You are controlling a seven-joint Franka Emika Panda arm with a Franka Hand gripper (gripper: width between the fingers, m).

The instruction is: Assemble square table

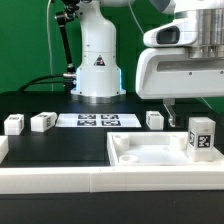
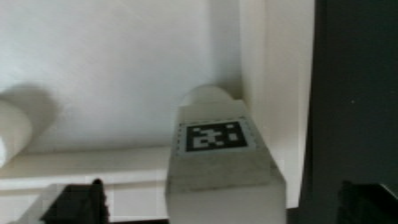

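Observation:
The white square tabletop slab lies at the front, toward the exterior view's right, with its raised rim up. One white tagged leg stands upright on its corner at the exterior view's right. My gripper hangs just above that leg. In the wrist view the leg sits between my two dark fingers, with a gap on each side. The gripper is open and holds nothing. Three more legs lie on the black table: two at the exterior view's left, one behind the slab.
The marker board lies flat in front of the robot base. A long white border wall runs along the front edge. The slab's rim and a rounded bump show in the wrist view.

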